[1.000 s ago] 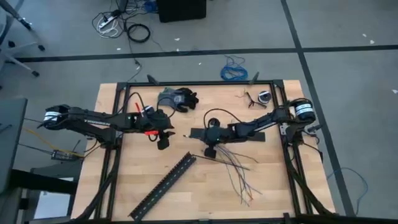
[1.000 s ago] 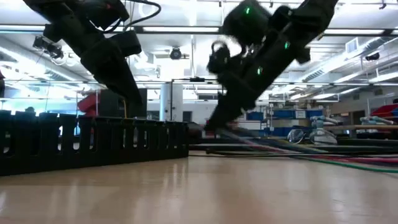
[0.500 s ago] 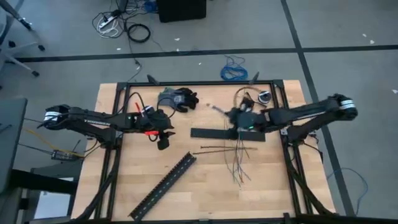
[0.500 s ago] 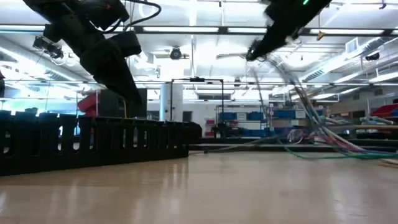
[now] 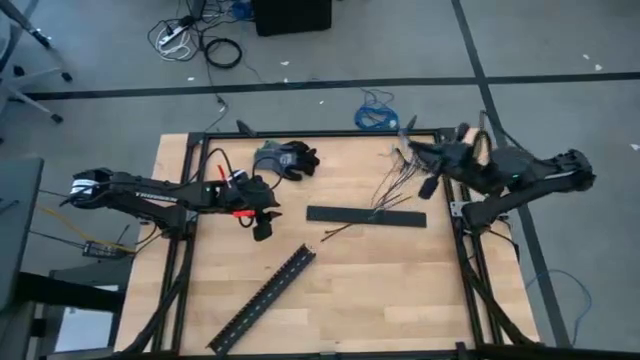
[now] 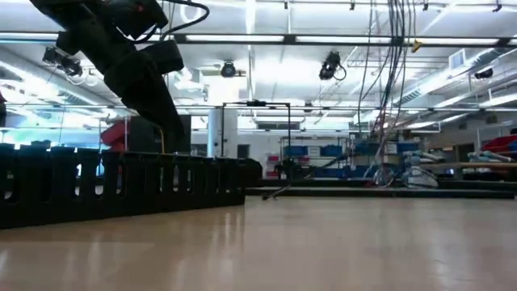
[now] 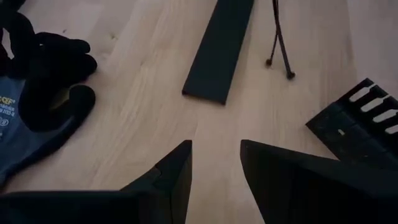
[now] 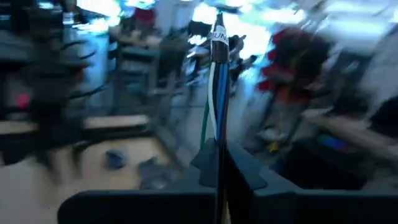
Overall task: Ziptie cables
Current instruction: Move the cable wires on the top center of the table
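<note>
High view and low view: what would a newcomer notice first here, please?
First, the right gripper, raised over the table's far right corner and shut on the cables, which hang from it in a loose bunch toward the flat black strip. Then the left gripper, open, near the black and grey glove, with the slotted black cable duct lying diagonally in front.

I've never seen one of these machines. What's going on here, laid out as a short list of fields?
Setting: wooden table with two dark arms
Right claw: raised near the table's far right corner, shut on the cables
Cables: a bunch of thin wires hanging from that claw, lower ends trailing by the flat black strip
Left claw: open, hovering over the left of the table, holding nothing
Other items: slotted black channel lying diagonally; dark glove near the far edge
Zip tie: two black ones by the flat black strip
</note>
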You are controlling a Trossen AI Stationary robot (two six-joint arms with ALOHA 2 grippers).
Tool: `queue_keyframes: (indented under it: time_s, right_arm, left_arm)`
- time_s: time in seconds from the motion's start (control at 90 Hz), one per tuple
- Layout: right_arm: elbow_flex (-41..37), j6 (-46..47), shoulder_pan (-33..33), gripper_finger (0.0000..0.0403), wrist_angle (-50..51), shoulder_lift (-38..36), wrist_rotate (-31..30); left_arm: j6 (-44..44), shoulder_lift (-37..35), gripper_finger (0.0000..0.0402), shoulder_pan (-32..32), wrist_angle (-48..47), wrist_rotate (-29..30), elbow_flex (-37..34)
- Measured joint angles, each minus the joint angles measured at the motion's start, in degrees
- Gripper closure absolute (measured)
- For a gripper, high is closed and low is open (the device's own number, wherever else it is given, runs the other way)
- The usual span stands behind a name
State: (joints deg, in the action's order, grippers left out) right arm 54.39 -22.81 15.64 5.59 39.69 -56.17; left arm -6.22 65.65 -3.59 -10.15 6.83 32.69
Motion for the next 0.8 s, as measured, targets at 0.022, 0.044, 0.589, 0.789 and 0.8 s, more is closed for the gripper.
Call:
queue_keyframes:
  time_s: [0.022,0.044,0.589,0.789,0.8]
  right_arm:
    - [0.0,-3.2,0.3,0.0402,-1.7,-0.3,-1.7]
    - [0.0,-6.9,0.5,0.0402,-3.5,-0.5,-3.1]
    - [0.0,-15.2,-8.0,0.0402,0.7,18.8,3.9]
    - [0.0,-7.8,-17.6,0.0402,-0.6,33.8,20.5]
    - [0.0,-7.8,-18.1,0.0403,-1.4,34.8,21.5]
  left_arm:
    - [0.0,0.0,0.0270,0.0,0.0,0.0,0.0]
    - [0.0,0.0,0.0270,0.0,0.0,0.0,0.0]
    - [0.0,0.0,0.0270,0.0,0.0,0.0,0.0]
    - [-0.2,0.0,0.0270,0.0,-0.2,-0.1,0.0]
    - [-0.2,0.0,0.0270,0.0,-0.2,-0.1,0.0]
